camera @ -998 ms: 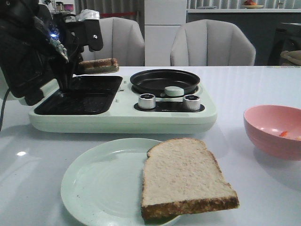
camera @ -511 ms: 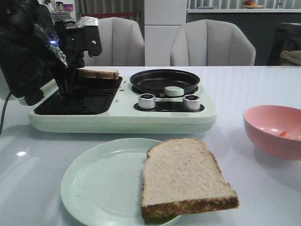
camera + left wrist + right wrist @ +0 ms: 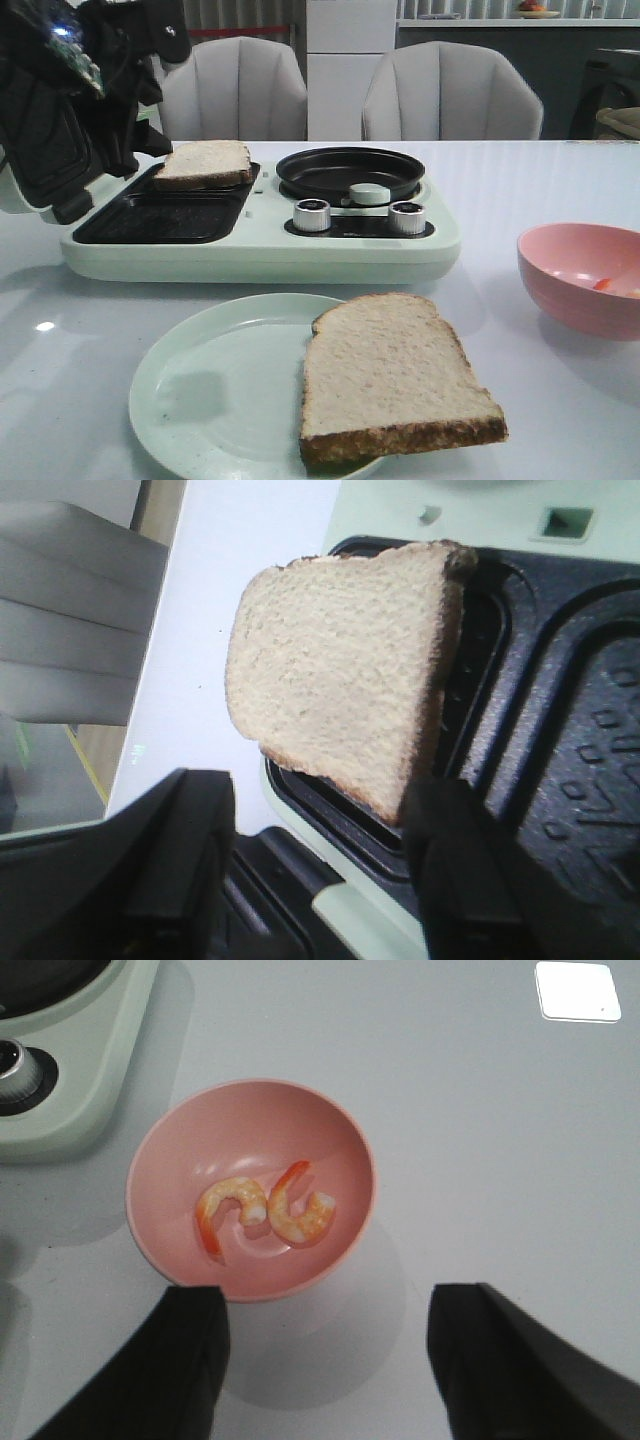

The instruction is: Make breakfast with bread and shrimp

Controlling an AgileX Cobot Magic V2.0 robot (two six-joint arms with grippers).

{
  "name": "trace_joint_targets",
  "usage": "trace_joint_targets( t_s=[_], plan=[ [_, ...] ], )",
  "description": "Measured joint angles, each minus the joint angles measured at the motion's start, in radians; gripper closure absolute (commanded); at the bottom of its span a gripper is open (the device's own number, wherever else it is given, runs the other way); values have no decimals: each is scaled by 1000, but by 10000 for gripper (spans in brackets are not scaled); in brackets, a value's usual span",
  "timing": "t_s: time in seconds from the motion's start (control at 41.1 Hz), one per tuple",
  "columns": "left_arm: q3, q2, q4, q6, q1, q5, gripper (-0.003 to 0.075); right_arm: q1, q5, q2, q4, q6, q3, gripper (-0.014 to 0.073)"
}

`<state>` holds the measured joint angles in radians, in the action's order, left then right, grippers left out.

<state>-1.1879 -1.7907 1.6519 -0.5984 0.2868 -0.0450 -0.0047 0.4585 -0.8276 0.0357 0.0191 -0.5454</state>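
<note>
One bread slice [image 3: 203, 162] lies tilted on the far end of the black grill plate [image 3: 165, 215], partly over its rim; it also shows in the left wrist view [image 3: 345, 670]. My left gripper [image 3: 320, 875] is open and empty, raised just off that slice, and its arm [image 3: 105, 60] is at the upper left. The second bread slice [image 3: 390, 375] lies on the pale green plate [image 3: 200, 390] and overhangs its right rim. Two shrimp [image 3: 268, 1210] lie in the pink bowl [image 3: 160, 1160], faintly visible in the front view [image 3: 603, 284]. My right gripper [image 3: 325, 1360] is open and empty, above the table just beside the bowl.
The pale green breakfast maker [image 3: 300, 255] has a round black pan [image 3: 350, 170], two knobs [image 3: 312, 214] and an open lid [image 3: 45, 150] standing at its left. The pink bowl [image 3: 585, 275] is at the right. Two grey chairs [image 3: 450, 95] stand behind the table.
My left gripper lowered the bread slice onto the far end of the grill plate, let go of it, and moved up and away. The plate, second slice and bowl have not moved.
</note>
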Motion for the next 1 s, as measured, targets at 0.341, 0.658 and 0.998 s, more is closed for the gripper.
trace_joint_targets(
  t_s=[0.341, 0.658, 0.998],
  plan=[
    [277, 327, 0, -30, 179, -199, 284, 0, 0, -1, 0, 0, 0, 56],
    [463, 525, -101, -31, 430, -451, 284, 0, 0, -1, 0, 0, 0, 56],
    [492, 791, -953, 342, 465, -479, 284, 0, 0, -1, 0, 0, 0, 56]
  ],
)
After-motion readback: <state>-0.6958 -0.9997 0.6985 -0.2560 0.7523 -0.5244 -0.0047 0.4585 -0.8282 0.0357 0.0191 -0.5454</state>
